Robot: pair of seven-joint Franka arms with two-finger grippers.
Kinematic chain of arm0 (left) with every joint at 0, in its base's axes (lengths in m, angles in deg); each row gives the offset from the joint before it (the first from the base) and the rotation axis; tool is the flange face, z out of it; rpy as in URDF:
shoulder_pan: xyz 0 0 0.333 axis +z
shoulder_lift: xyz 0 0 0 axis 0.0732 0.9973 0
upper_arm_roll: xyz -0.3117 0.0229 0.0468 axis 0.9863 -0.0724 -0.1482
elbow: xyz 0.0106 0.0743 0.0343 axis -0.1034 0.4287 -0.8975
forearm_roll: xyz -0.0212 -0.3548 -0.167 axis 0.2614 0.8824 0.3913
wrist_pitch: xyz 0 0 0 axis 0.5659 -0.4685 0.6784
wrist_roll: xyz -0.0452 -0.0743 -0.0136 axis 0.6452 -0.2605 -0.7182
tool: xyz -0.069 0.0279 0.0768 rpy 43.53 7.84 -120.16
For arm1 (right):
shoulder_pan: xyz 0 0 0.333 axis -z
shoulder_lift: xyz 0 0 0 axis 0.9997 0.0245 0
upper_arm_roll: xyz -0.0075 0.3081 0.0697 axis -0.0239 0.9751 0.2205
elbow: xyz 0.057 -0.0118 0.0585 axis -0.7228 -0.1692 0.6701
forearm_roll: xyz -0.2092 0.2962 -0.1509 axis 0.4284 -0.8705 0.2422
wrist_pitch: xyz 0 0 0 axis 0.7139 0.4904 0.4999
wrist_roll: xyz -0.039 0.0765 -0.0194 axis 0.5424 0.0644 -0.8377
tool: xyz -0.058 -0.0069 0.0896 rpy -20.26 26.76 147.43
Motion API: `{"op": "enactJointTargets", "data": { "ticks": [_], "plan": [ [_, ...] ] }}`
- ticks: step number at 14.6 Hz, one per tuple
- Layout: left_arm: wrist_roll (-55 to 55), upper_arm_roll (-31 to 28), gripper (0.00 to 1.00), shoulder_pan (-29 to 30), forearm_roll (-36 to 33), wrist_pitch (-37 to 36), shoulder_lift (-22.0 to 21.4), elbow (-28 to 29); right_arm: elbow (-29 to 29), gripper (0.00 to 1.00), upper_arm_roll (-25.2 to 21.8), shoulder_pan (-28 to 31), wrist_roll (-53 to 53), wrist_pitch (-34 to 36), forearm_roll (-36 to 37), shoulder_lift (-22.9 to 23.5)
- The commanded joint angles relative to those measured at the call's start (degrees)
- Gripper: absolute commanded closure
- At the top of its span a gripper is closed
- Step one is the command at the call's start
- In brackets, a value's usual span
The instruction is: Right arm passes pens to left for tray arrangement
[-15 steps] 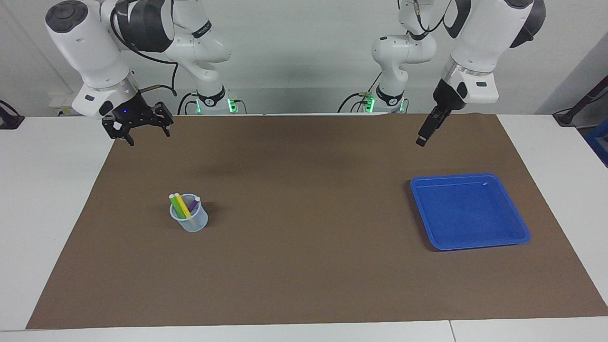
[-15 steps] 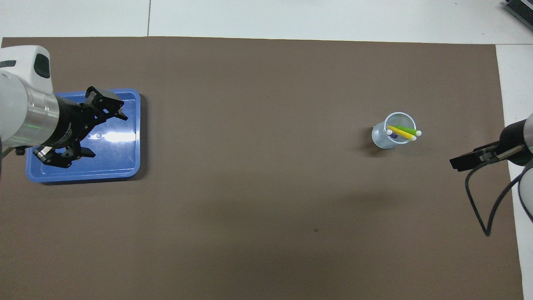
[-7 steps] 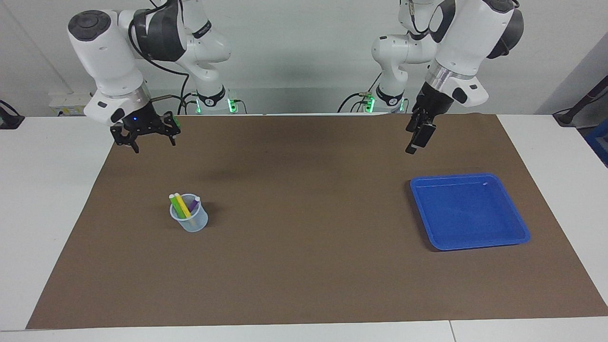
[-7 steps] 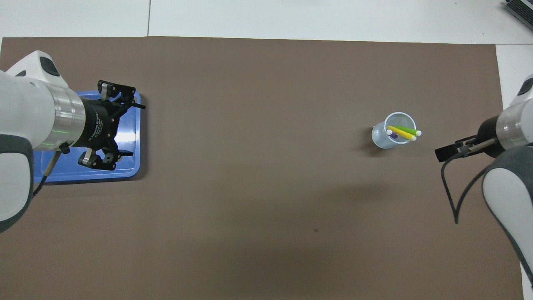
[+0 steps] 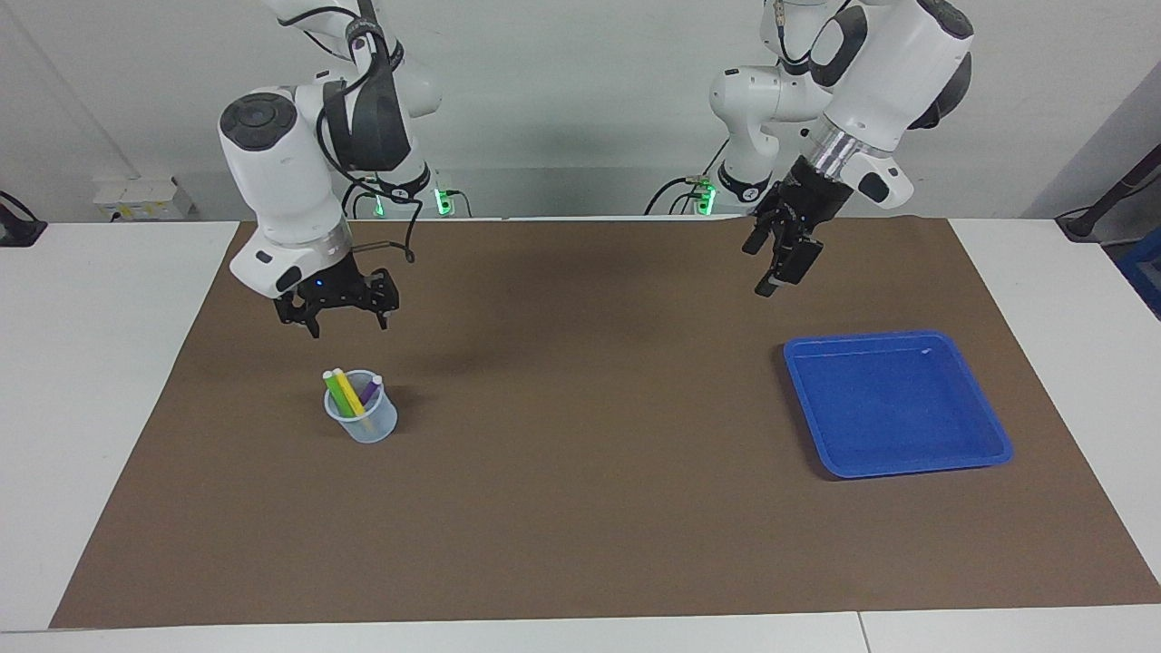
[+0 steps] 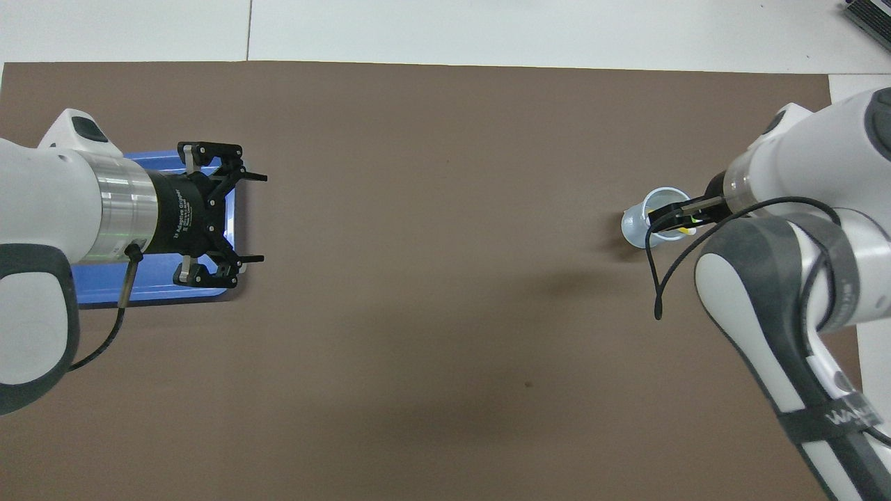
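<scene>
**A:** Brown paper sheet (image 5: 580, 508) covers the white surface (image 5: 82, 408), matte and flat. At the left of the facing view, what has changed?

**B:** The right hand (image 5: 334, 315) has come down from the upper left corner and now hangs just above the cup (image 5: 363, 419), fingers spread, grasping nothing. The pens (image 5: 349, 392), one green, one yellow, one purple, stand untouched in it, slim sticks with pale tips.

**A:** So the first pick looks about to start?

**B:** I'd judge so. The cup is thin, see-through plastic and could tip if nudged.

**A:** And toward the right?

**B:** The left hand (image 5: 782, 258) has swung inward toward the middle, up in the air off the tray's corner, released and empty. The tray (image 5: 993, 453) at centre right is glossy blue plastic, square, round-cornered with a raised rim, nothing in it.
</scene>
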Motion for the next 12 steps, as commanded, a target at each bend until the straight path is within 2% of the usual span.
{"op": "enactJointTargets", "data": {
  "ticks": [1,3,6,8,10,12],
  "plan": [
    [2.7,-0.7,0.0,-3.0,4.3,6.8,-2.0,5.7,1.8,0.0,0.1,-2.3,-0.6,-2.5,3.0,3.8],
    [3.2,-0.8,0.0,-6.6,4.4,12.0,-1.7,8.7,1.7,0.0,0.1,-2.6,6.6,-3.3,5.2,4.8],
    [3.5,-0.7,0.0,-8.0,4.4,13.8,-1.3,10.2,1.6,0.0,0.1,-1.8,18.6,-3.4,5.7,5.3],
    [4.9,-0.7,0.0,-9.7,4.5,17.7,-1.2,11.5,1.0,0.0,0.1,-1.8,22.1,-3.6,7.4,5.5],
    [9.0,-0.8,0.0,-12.3,4.5,25.2,-0.4,13.5,0.3,0.0,0.1,-2.1,24.1,-4.3,8.7,5.5],
    [9.1,-0.8,0.0,-13.4,4.5,28.6,0.8,14.4,-0.5,0.01,0.1,-2.5,25.1,-5.6,10.0,5.5]
  ]
}}
